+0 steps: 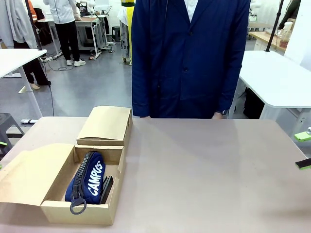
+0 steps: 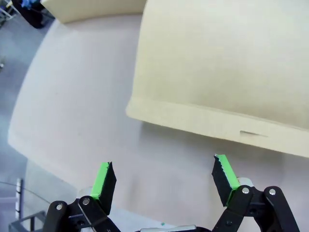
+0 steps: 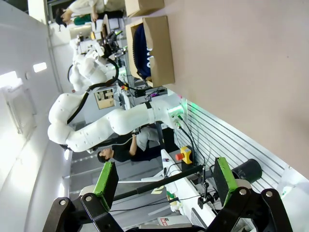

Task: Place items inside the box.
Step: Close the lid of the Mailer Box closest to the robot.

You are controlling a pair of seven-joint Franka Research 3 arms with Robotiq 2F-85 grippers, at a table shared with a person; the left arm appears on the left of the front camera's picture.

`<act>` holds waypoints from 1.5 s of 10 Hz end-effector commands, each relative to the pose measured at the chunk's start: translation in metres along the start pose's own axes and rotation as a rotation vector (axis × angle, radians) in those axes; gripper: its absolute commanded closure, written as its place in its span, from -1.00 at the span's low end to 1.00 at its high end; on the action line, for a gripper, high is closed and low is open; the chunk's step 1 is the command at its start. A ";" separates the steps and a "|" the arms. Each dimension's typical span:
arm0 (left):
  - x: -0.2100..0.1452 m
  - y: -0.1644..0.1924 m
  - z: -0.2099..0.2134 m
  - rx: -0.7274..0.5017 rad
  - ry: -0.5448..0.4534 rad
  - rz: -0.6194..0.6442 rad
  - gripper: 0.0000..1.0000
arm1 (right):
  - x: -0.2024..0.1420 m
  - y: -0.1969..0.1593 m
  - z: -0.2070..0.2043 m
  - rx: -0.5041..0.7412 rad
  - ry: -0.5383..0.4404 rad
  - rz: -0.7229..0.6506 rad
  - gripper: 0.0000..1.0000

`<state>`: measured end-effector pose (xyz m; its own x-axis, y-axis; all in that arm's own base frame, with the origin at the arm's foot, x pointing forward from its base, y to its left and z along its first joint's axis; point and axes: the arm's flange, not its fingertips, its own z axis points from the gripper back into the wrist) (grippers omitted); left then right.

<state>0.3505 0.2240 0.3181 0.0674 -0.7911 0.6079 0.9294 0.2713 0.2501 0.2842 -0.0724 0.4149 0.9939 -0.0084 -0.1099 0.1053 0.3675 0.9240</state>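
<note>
At the left of the table (image 1: 194,170), one open cardboard box (image 1: 58,206) sits with its flap lid (image 1: 26,177) folded flat outward to the left, and inside it lies one navy pencil case (image 1: 87,180) lettered "CAMPUS" in white. The case's long axis runs from the near edge toward the far side, leaning slightly right, with its zip pull ring hanging over the near wall of the box. One dark, flat item (image 1: 106,189) is wedged just beside the case on its right; what it is cannot be told. Touching the far side of the open box stands one second cardboard box (image 1: 107,125), closed. Across the table stands one person in a dark blue coat (image 1: 189,53). In the left wrist view the left gripper (image 2: 164,180) has its two green-padded fingers spread apart with nothing between them, and the pale flap lies beyond the fingertips, apart from them. In the right wrist view the right gripper (image 3: 164,179) is likewise released and empty, off the table's edge, with the box and case far beyond its fingers.
</note>
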 end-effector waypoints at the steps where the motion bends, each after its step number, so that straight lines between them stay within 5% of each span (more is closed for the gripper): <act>1: -0.009 0.004 -0.008 -0.045 0.022 0.017 -1.00 | 0.000 0.004 0.000 0.023 -0.006 -0.013 -1.00; 8: 0.002 0.007 -0.058 -0.142 -0.081 0.000 -1.00 | 0.000 0.004 0.000 0.023 -0.006 -0.013 -1.00; 11: 0.009 0.011 -0.056 -0.095 -0.262 -0.004 -1.00 | 0.000 0.004 0.000 0.023 -0.006 -0.013 -1.00; 15: 0.022 0.009 -0.048 -0.035 -0.363 -0.023 -1.00 | 0.000 0.004 0.000 0.023 -0.006 -0.013 -1.00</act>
<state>0.3832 0.1761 0.3063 -0.0192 -0.5785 0.8155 0.9575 0.2242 0.1817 0.2843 -0.0724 0.4149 0.9939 -0.0083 -0.1100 0.1053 0.3675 0.9240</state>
